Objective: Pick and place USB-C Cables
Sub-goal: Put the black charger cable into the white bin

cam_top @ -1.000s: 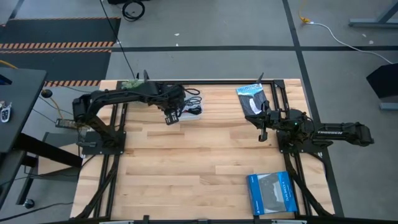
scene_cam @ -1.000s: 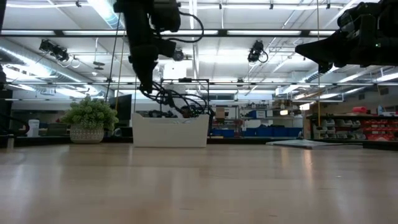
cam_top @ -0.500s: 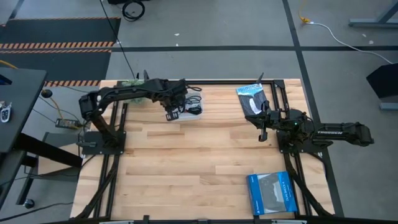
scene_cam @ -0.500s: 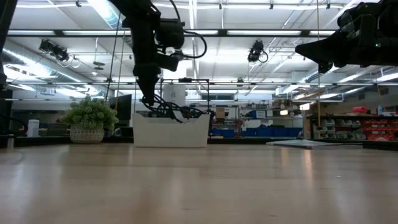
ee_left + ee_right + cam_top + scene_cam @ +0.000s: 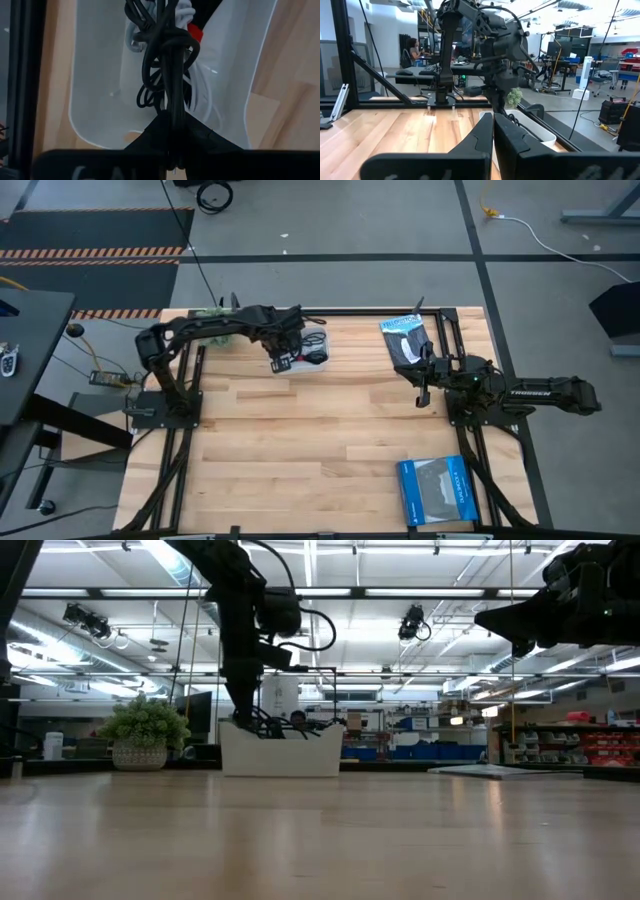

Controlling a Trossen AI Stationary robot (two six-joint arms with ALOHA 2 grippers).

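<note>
My left gripper (image 5: 283, 361) is over the white tray (image 5: 318, 366) at the far side of the table, shut on a black cable bundle (image 5: 169, 65). The bundle hangs down into the tray (image 5: 100, 100). A white cable (image 5: 199, 97) lies in the tray, and a red tie (image 5: 196, 34) shows beside it. In the low view the gripper (image 5: 245, 718) reaches the tray's rim (image 5: 280, 752). My right gripper (image 5: 421, 393) is shut and empty above the table's right half, and also shows in the right wrist view (image 5: 493, 140). The pale blue-grey cable is in the tray. My left gripper pinches several strands of the black cable bundle (image 5: 172, 112) together between its two fingers. The fingers come from above, pointing down. The bundle hangs below them along the finger line, its loops down inside the tray over the white cable.
A blue and black packet (image 5: 407, 340) lies at the far right, and a flat blue packet (image 5: 434, 492) at the near right. A small potted plant (image 5: 145, 732) stands at the far left, next to the tray. Bare wooden table top lies between the arms.
My left gripper has gone toward the table's far edge and down, still shut on the black cable bundle. The bundle, which hung above the tray's rim, now dips into the tray.
</note>
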